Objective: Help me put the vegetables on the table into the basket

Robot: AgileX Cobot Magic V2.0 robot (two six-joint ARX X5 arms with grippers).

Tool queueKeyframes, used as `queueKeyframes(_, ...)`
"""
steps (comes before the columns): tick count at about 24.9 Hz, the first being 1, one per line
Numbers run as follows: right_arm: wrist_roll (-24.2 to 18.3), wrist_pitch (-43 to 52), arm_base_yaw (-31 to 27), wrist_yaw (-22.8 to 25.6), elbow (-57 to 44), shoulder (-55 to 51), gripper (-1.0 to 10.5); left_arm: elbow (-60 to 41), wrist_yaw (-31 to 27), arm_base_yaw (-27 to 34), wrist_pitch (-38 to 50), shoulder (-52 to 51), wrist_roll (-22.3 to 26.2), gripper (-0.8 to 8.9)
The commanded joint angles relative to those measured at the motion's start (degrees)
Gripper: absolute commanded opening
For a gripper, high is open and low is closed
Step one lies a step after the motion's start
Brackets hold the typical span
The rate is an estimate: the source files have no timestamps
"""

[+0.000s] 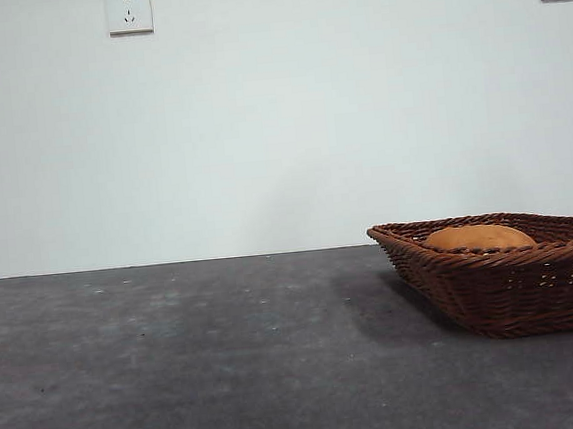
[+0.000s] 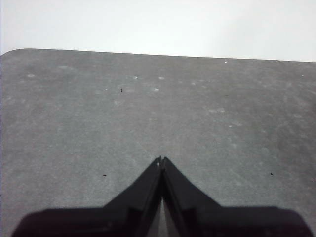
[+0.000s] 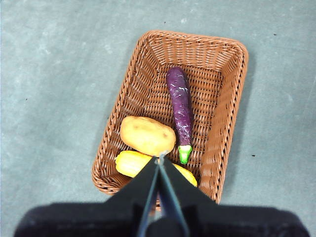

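The woven brown basket [image 3: 227,113] lies on the grey table [image 3: 54,89] and holds all three vegetables. Inside it are the orange-brown potato [image 3: 147,135], the yellow squash [image 3: 129,163] and the purple eggplant [image 3: 180,106] with its green tip. From the front view the basket [image 1: 514,290] sits at the right, and only the potato [image 1: 477,238] rises above its rim. My right gripper [image 3: 160,159] hangs shut high above the basket, holding nothing. My left gripper [image 2: 161,160] is shut over bare table [image 2: 148,108], away from the basket.
A white wall with two sockets [image 1: 129,10] stands behind the table's far edge. The table's rounded far corner [image 2: 19,52] shows in the left wrist view.
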Motion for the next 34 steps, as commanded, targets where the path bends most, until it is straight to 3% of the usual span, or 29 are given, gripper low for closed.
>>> queueKeyframes(1, 0.09, 0.24, 0.04, 0.02, -0.07, 0.13, 0.0, -0.61, 0.17, 0.20, 0.04, 0.22, -0.57, -0.04)
queueKeyframes(7, 0.09, 0.24, 0.04, 0.02, -0.07, 0.13, 0.0, -0.61, 0.17, 0.20, 0.04, 0.44, -0.57, -0.04)
queueKeyframes(10, -9.33, 2.32, -0.42, 3.30, -0.07, -0.09, 0.0, -0.61, 0.20, 0.20, 0.04, 0.44, -0.57, -0.04)
queueKeyframes(11, -10.14, 3.04, -0.92, 5.16, -0.07, -0.81, 0.0, -0.61, 0.17, 0.20, 0.04, 0.44, -0.57, -0.04)
queueKeyframes(13, -10.16, 3.21, -0.94, 8.07, -0.07, -2.93, 0.0, -0.61, 0.17, 0.20, 0.04, 0.44, -0.57, -0.03)
queueKeyframes(18, -10.84, 3.91, -0.94, 9.31, -0.15, -15.76, 0.0, -0.61, 0.17, 0.20, 0.04, 0.44, -0.57, -0.04)
queueKeyframes(22, -10.82, 10.40, -0.72, 9.16, -2.29, -27.02, 0.0, -0.61, 0.20, 0.20, 0.02, 0.44, -0.57, -0.04)
queueKeyframes(31, -8.85, 30.84, -0.72, 9.46, -32.11, -46.93, 0.0, -0.61, 0.17, 0.20, 0.04, 0.44, -0.57, -0.04)
queueKeyframes(34, -6.03, 37.00, -0.72, 10.95, -40.89, -50.75, 0.0, -0.61, 0.17, 0.20, 0.04, 0.44, -0.57, -0.04)
